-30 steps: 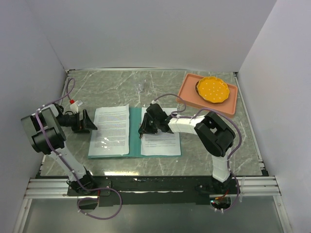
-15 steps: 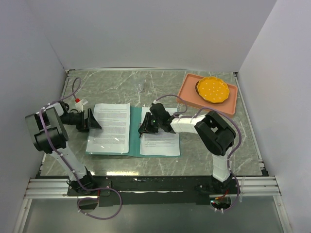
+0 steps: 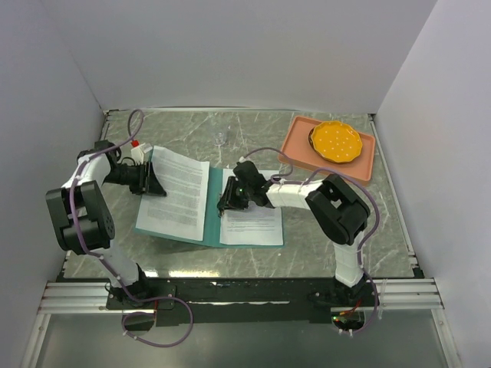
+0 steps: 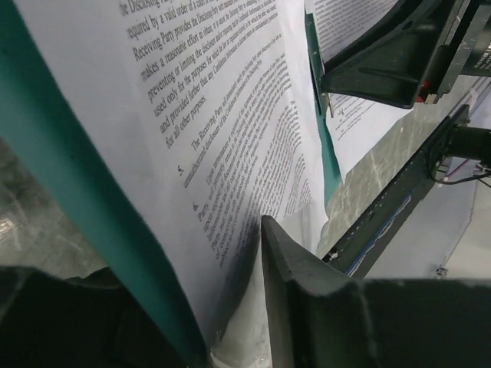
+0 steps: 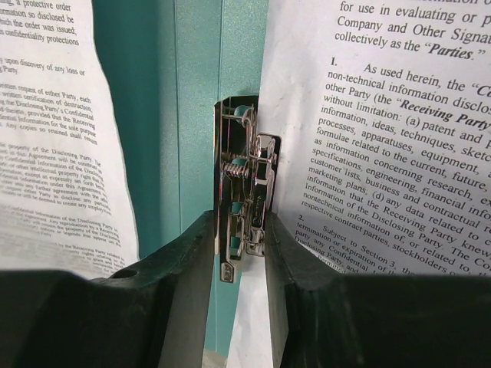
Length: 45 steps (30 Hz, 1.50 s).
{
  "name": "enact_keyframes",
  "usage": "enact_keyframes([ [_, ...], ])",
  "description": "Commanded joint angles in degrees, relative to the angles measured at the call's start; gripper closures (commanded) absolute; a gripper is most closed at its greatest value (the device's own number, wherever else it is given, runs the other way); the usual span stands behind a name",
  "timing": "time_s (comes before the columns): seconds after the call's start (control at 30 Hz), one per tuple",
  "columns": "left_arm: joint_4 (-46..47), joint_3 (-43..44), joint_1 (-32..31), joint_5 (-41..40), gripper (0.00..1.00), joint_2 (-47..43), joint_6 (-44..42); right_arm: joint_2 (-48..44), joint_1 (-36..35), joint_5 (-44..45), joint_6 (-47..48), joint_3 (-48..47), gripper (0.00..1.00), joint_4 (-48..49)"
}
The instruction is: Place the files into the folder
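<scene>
The teal folder (image 3: 214, 205) lies open mid-table, with one of the files on each half. My left gripper (image 3: 150, 182) is closing on the outer edge of the left cover (image 4: 69, 192) together with the left sheet (image 4: 192, 115), and that side is tilted up off the table. The right sheet (image 3: 253, 222) lies flat on the right half. At the spine, my right gripper (image 5: 239, 230) is shut on the metal clip (image 5: 242, 176), one finger pressing each side. Beside the clip lies the right sheet's inner edge (image 5: 383, 115).
A salmon-pink tray (image 3: 295, 149) holding an orange plate (image 3: 336, 142) stands at the back right. A small clear object (image 3: 222, 138) sits behind the folder. White walls close in the marbled table on three sides.
My left gripper began closing on the left cover and sheet, moved back and inward, and raised that side. The right gripper stayed on the clip.
</scene>
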<state>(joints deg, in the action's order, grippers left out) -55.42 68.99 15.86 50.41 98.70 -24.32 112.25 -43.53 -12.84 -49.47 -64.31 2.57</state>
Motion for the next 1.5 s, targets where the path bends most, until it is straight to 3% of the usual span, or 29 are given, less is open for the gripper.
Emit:
enact_keyframes([
  [0.0, -1.45, 3.34, -0.12, -2.68, 0.63, -3.07, 1.81, 6.32, -1.21, 7.03, 3.68, 0.95, 0.79, -13.81],
  [0.1, -0.75, 4.05, -1.26, -7.58, 0.67, -4.38, 3.56, 4.92, -1.91, 8.18, 4.73, 0.07, 0.74, -13.39],
  [0.3, 1.63, 4.66, -6.01, -17.52, 0.75, -5.80, 7.52, -0.88, -2.35, 7.48, 8.34, 0.51, 0.38, -7.41],
  [0.43, 0.67, 6.94, -7.24, -18.60, 0.79, -4.22, 9.02, -3.43, -1.91, 4.94, 11.32, -0.54, 0.27, -5.12],
  [0.63, -3.29, 13.17, -7.95, -21.66, 0.82, -2.46, 8.59, -12.65, 1.16, 7.37, 12.38, 5.33, 0.23, -0.19],
  [0.87, -7.95, 20.91, -8.03, -27.29, 0.81, 0.36, 7.09, -23.46, 6.52, 18.10, 10.63, 14.64, 0.22, -7.58],
  [1.0, -10.76, 23.82, -9.17, -27.56, 0.77, 1.59, 6.74, -23.13, 9.25, 14.96, 9.14, 20.71, 0.21, -3.72],
  [1.17, -12.69, 24.00, -11.99, -26.95, 0.71, 0.62, 6.83, -18.30, 9.51, 10.39, 8.69, 20.46, 0.21, 1.11],
  [1.47, -18.84, 27.95, -17.87, -22.38, 0.49, 0.44, 6.91, -14.51, 9.34, 7.13, 7.29, 18.43, 0.21, 3.67],
])
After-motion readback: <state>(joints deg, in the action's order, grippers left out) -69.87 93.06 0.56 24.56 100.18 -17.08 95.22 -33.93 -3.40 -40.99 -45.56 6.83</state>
